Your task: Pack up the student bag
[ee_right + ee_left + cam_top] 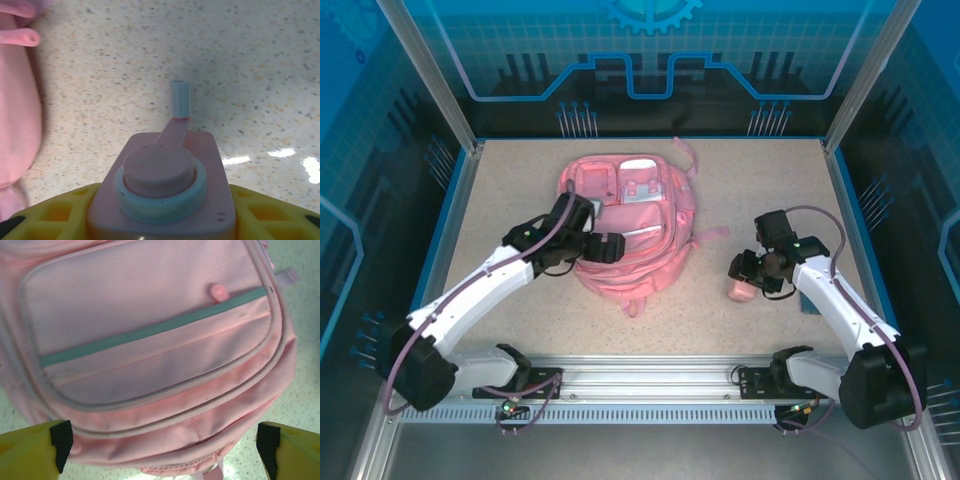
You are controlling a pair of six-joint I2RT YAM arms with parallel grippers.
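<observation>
We're over the student bag [630, 225], lying flat in the middle of the table [760, 170], front pockets up and straps trailing off to the right. The left gripper [603, 246] hangs just above its near-left part with the jaws spread wide and nothing between them. From its wrist camera we look straight down on a front pocket, with the pale stripe [150, 332] running across and a small pink zip pull [218, 291] near the stripe's end.

Over on the right, apart from the bag, the right gripper [740, 270] has its yellow fingers [260, 210] pressed to both flanks of a pink pencil sharpener [160, 200] with a crank handle. We'd say it's clamped on it, though we can't tell whether it's off the surface.

Now the bag itself. We reckon it's soft, saggy fabric, light while it lies this flat, and it'll fold and slump the moment one corner lifts. There's no rigid edge to pinch. Our pick for a hold is a raised seam along the pocket rim, the zip pull for opening, or the loop [635, 303] at the near end for dragging. The cloth looks matt rather than slippery, so a pinch should bite, though a thin fold could slide out. One arm holding a mouth open while the other feeds the sharpener in seems the sensible split. We can't make out from here whether any pocket is unzipped.
</observation>
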